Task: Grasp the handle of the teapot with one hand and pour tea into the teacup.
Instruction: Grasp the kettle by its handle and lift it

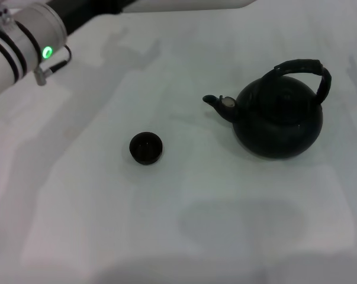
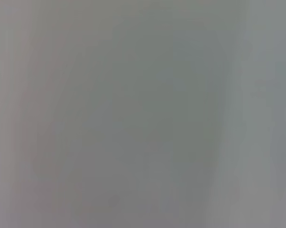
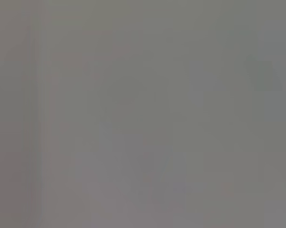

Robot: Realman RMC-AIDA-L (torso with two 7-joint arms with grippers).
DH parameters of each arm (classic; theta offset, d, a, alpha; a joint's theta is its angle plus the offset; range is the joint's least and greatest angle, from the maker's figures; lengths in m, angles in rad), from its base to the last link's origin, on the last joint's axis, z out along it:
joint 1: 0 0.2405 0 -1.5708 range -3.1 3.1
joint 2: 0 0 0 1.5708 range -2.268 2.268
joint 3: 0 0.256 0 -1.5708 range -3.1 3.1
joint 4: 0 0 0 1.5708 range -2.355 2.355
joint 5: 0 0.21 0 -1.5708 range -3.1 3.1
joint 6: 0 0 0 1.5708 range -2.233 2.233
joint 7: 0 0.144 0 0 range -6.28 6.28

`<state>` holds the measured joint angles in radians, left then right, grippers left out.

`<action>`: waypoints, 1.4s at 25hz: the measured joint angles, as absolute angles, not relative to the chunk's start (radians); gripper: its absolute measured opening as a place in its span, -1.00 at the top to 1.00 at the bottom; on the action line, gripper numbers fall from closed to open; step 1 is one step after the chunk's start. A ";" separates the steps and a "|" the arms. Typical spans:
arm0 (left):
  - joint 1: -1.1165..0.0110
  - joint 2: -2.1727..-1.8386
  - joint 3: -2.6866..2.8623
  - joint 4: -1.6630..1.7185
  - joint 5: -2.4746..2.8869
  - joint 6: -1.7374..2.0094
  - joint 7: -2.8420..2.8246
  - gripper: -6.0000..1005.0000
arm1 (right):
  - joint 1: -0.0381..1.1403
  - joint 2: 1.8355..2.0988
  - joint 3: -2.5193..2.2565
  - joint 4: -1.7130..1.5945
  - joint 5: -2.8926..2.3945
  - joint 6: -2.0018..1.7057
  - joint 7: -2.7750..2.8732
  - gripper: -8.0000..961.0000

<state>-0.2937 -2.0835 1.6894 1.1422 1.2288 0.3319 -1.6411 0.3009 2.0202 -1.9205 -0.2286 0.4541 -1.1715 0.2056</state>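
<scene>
In the head view a round matte-black teapot (image 1: 279,121) stands upright on the white table, right of centre, its short spout (image 1: 212,102) pointing left. Its black wrapped handle (image 1: 308,68) arches over the top. A small black teacup (image 1: 145,148) sits to the left of the teapot, well apart from the spout. Part of my left arm (image 1: 21,41), white with black bands and a green light, shows at the top left corner; its gripper is out of view. My right arm and gripper do not show. Both wrist views give only a plain grey surface.
The white table (image 1: 184,225) spreads all around the teapot and cup. A dark band (image 1: 101,9) at the top left is part of my left arm.
</scene>
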 joint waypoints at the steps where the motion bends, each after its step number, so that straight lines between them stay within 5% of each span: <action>1: -0.293 -2.086 1.681 1.136 1.168 0.316 -1.607 -0.72 | 0.301 2.020 -1.921 -0.227 0.454 -1.171 0.206 -0.80; 18: -0.337 -2.085 1.587 0.471 0.100 1.115 -0.654 -0.72 | 0.281 2.020 -1.919 -0.221 0.532 -1.187 0.330 -0.80; 35: -0.267 -2.088 1.621 0.318 -0.067 1.193 -0.655 -0.72 | 0.184 2.000 -1.942 -0.075 0.152 -1.532 0.678 -0.80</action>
